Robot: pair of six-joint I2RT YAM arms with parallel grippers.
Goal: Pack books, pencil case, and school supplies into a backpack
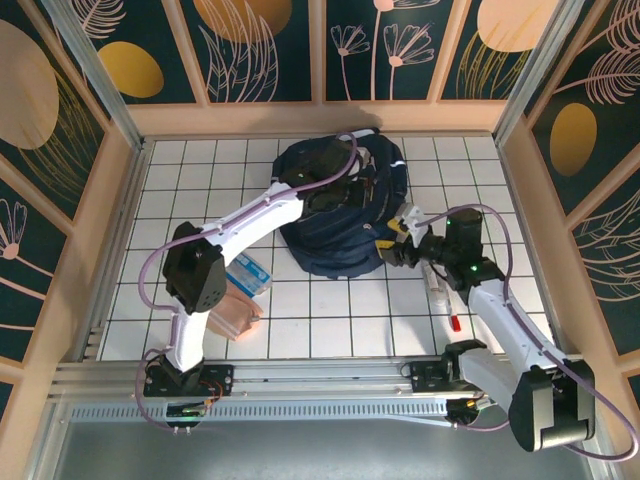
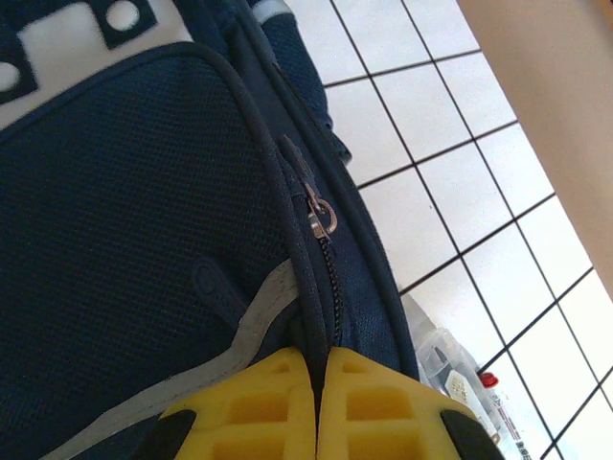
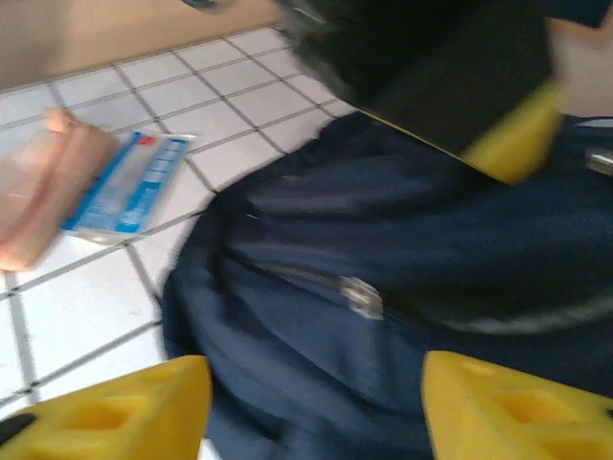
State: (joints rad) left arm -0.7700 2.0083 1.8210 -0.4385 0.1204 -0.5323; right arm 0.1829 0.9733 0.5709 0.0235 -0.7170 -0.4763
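The navy backpack (image 1: 340, 235) lies in the middle of the tiled table. My left gripper (image 1: 325, 197) sits on top of it, shut on a fold of the backpack (image 2: 144, 220) beside the zip; its tips (image 2: 316, 383) pinch the seam just below the zipper pull (image 2: 322, 219). At the bag's right edge my right gripper (image 1: 393, 245) is open, its yellow fingers (image 3: 124, 412) spread either side of backpack fabric (image 3: 316, 335) without gripping, a metal zipper pull (image 3: 361, 295) ahead. School supplies lie right of the bag: a whitish tube (image 1: 437, 290) and a red pen (image 1: 455, 322). The books are hidden.
A peach pencil case (image 1: 240, 312) with a blue-and-white packet (image 1: 250, 272) against it lies left of the bag, also in the right wrist view: pencil case (image 3: 38, 182), packet (image 3: 129, 182). Wooden walls (image 1: 120, 200) ring the table, and a metal rail (image 1: 320, 378) runs along the near edge.
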